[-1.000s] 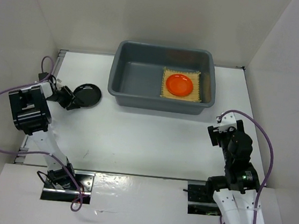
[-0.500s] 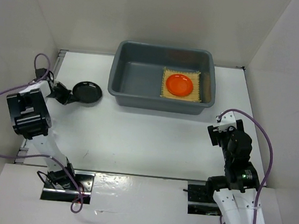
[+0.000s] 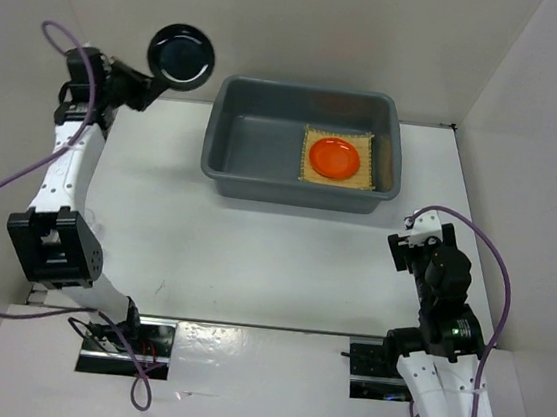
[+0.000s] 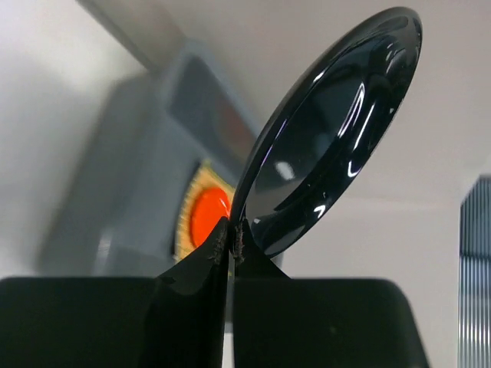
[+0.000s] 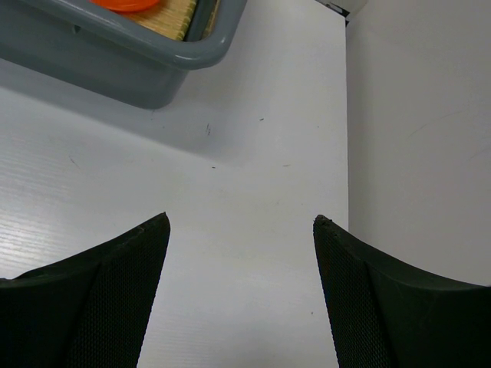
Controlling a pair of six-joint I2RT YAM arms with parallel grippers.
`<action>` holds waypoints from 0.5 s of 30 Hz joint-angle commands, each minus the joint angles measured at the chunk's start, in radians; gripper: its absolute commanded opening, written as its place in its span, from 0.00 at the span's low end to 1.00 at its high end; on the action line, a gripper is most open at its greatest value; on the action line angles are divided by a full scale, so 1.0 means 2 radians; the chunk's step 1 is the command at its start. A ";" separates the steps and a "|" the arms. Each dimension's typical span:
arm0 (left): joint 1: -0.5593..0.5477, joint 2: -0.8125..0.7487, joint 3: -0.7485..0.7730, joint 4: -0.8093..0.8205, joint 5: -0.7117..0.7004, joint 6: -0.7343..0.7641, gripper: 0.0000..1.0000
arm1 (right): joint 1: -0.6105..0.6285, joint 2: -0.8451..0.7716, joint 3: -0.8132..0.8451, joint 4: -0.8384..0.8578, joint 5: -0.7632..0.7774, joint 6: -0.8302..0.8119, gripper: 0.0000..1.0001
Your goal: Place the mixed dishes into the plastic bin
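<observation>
My left end effector (image 4: 230,239) is clamped on the rim of the black plate (image 3: 182,55), up in the air. The plastic bin (image 3: 261,188) lies to its right and lower. My right end effector (image 5: 242,230), jaws apart, holds nothing.

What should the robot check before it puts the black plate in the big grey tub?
1. Left pincer shut on the black plate's rim: ok.
2. Plate up off the table: ok.
3. Plate above the plastic bin: not ok, it hangs to the left of the bin.
4. Bare floor in the bin's left half: ok. The mat and orange plate sit at the right.
5. Right pincer open, away from the bin: ok.
6. Glass cup: cannot tell, not in view.
</observation>
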 commanded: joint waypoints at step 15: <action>-0.303 0.412 0.644 -0.256 -0.009 0.031 0.00 | 0.013 -0.025 -0.009 0.032 0.017 0.010 0.80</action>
